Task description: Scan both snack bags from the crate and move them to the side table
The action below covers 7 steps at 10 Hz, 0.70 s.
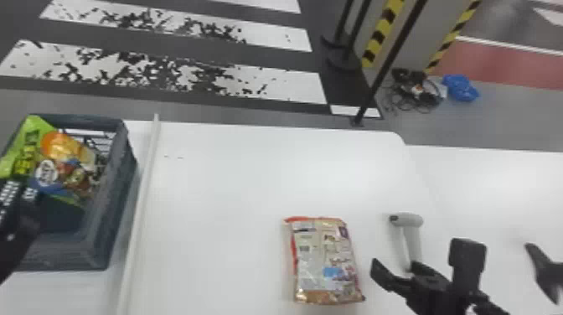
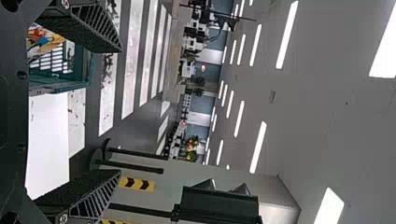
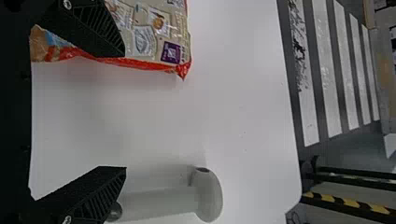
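Holding the left gripper of 2 flat black fingers (image 1: 21, 224) open at the near-left side of the dark grey slatted plastic crate (image 1: 112, 197), and the matching right gripper (image 1: 454, 255) open well right of it. Having 1 glossy green, orange and blue snack bag (image 1: 63, 161) inside the crate; right of it, on the white table (image 1: 226, 184), 1 flat red-edged beige snack bag (image 1: 322, 259) and, farther right, 1 pale grey round-headed scanner (image 1: 412, 226).

no wording is legible. the green snack bag (image 1: 40, 125) in the crate (image 1: 114, 188) bears blurred lettering and a round white label (image 1: 47, 172); the red-edged snack bag (image 1: 320, 262) carries small print, a purple label (image 3: 171, 53) and what looks like a barcode (image 1: 304, 249), all unreadable.
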Tool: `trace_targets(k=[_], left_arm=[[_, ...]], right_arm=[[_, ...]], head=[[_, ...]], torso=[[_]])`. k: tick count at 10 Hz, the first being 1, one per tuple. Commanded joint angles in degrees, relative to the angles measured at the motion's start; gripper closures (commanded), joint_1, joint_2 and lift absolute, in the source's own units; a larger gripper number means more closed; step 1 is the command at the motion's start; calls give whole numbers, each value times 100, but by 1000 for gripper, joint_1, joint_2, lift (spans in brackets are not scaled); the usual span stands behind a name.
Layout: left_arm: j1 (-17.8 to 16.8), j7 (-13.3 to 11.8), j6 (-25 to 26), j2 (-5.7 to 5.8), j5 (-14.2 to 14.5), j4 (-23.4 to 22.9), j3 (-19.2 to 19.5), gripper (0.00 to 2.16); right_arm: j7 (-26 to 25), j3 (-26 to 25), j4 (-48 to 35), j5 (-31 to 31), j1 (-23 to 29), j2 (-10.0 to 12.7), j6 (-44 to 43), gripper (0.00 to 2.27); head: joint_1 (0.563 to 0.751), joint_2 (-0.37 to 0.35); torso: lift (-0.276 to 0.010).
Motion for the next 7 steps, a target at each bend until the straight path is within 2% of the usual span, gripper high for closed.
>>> trace_targets(k=[1,2,4,7], left_arm=[[1,0,-35,1,-72,8,-31,70],[-8,18,-53,1,-98,8,-66,70],[-8,18,-71,1,-133,-1,-83,70],[36,9,-106,9,-142,-1,-57,70]], right_arm=[[599,-294,-39,-258,-312,-16,1081,63],[889,-364,-39,-284,-488,-51,1415,66],[1434,-434,-12,-258,-901,-192,2136,66],[2216,-267,603,-311,-1419,-482,2786,63]], head=[[695,-185],[695,-154],[695,-138],[695,-101]], torso=[[-29],[-29],[-29],[-29]])
